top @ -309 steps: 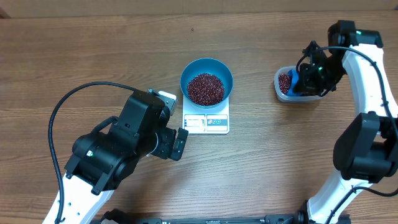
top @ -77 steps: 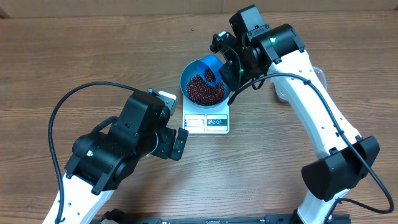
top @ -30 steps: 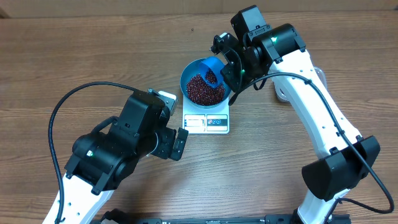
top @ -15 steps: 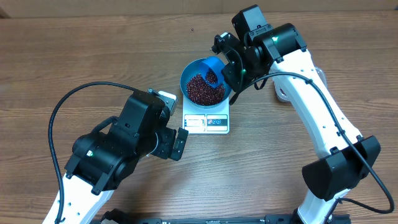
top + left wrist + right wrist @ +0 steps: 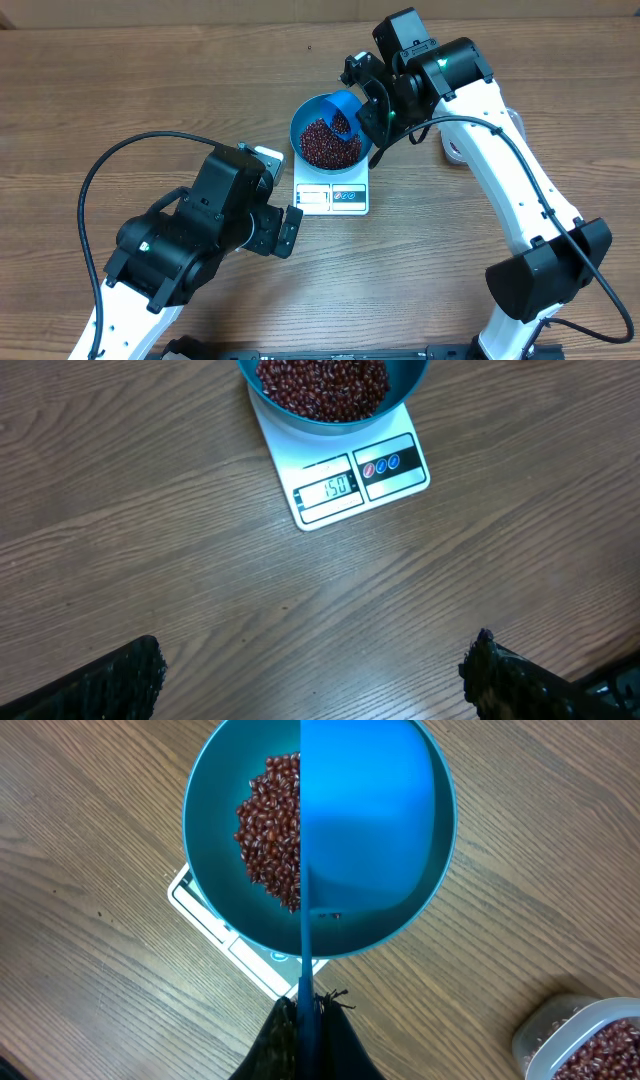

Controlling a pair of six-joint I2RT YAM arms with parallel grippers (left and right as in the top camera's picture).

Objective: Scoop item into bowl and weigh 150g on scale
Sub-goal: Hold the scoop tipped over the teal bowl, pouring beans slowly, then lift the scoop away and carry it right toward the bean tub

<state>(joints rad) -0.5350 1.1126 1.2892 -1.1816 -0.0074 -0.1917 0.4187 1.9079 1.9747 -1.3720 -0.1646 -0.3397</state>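
Observation:
The teal-blue bowl [image 5: 312, 113] stands on the white scale [image 5: 332, 198] and holds a mound of red-brown beans [image 5: 318, 148]. From the left wrist view the beans [image 5: 322, 380] fill the bowl [image 5: 408, 382], and the scale [image 5: 360, 482] shows 150 in its display. My right gripper [image 5: 305, 1032] is shut on the handle of a bright blue scoop [image 5: 370, 820]. The scoop is turned on its side over the bowl [image 5: 215, 790], covering its right half, beside the beans [image 5: 270, 820]. My left gripper [image 5: 315, 690] hangs open over bare wood in front of the scale, holding nothing.
A clear plastic tub [image 5: 585, 1045] with more beans sits on the table to the right of the bowl, largely hidden under my right arm in the overhead view. The left arm [image 5: 190, 235] and its cable occupy the table's front left.
The right arm has carried the scoop from the tub to above the bowl. Over the last second nothing has visibly moved. The left arm has stayed still.

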